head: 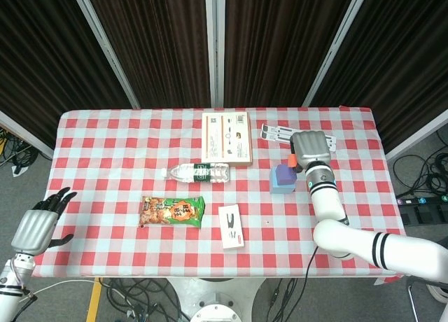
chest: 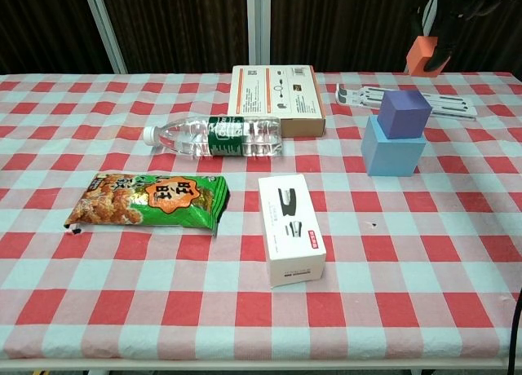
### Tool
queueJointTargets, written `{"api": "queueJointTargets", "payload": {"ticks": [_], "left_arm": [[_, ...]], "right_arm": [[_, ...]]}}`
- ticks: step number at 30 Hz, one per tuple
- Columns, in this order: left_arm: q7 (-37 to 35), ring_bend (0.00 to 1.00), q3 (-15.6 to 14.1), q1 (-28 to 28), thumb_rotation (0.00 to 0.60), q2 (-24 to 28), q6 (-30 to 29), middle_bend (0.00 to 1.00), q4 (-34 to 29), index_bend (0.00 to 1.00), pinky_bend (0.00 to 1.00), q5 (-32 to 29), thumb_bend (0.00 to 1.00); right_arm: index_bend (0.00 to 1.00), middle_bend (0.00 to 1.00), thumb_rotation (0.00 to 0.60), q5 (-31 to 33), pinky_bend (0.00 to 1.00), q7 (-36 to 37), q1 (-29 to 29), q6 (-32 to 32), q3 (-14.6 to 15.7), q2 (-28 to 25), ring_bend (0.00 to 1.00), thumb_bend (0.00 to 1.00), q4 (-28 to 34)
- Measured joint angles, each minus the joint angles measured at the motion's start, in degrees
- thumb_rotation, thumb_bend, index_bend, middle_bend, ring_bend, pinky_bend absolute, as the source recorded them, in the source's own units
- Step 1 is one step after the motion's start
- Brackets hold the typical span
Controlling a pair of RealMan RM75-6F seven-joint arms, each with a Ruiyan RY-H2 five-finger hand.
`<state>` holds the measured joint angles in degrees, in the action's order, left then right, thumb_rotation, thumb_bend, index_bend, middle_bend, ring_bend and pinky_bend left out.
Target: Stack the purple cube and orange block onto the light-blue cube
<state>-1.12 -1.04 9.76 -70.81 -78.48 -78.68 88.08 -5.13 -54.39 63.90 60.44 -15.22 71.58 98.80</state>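
Red-and-white checked cloth [head: 105, 136] covers the table; dark curtain panels behind.

Left edge: left hand [head: 40, 222] hangs off the table's near-left corner, fingers spread, holding nothing. Idle.

Mid-table, left to right: green snack bag [chest: 151, 200] lying flat; clear water bottle [chest: 214, 138] on its side behind it; white stapler box [chest: 292, 227] nearer the front edge; flat brown carton [chest: 276, 87] toward the back.

Right of centre: light-blue cube [chest: 392, 147] sits on the cloth with the purple cube [chest: 404, 112] already on top, turned a little off square to the cube below. Behind the stack lies a white folding stand [chest: 408, 98].

Right hand [head: 310, 149] is raised above and just right of the stack, fingers wrapped around the orange block [chest: 424, 55]. Chest view shows the block well clear of the purple cube's top, offset back-right.

Step in hand (judged): placing the orange block as the final layer. To do it well:
- bring the block over the purple cube's centre before descending;
- match its faces to the purple cube's rotated top, not to the blue base;
- lower straight down, gently, since a sideways nudge could slide the purple cube off;
- release only once the block sits flat, then lift fingers vertically.
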Motion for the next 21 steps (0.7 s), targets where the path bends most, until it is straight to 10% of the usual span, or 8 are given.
{"api": "queueJointTargets", "payload": {"ticks": [21], "left_arm": [[-0.32, 0.2, -0.02, 0.28, 0.6, 0.39, 0.77, 0.2, -0.32, 0.19, 0.33, -0.35, 0.0]], "right_arm": [[0.57, 1.0, 0.6, 6.17, 0.95, -0.38, 3.29, -2.32, 2.29, 2.9, 0.99, 0.06, -3.0]]}}
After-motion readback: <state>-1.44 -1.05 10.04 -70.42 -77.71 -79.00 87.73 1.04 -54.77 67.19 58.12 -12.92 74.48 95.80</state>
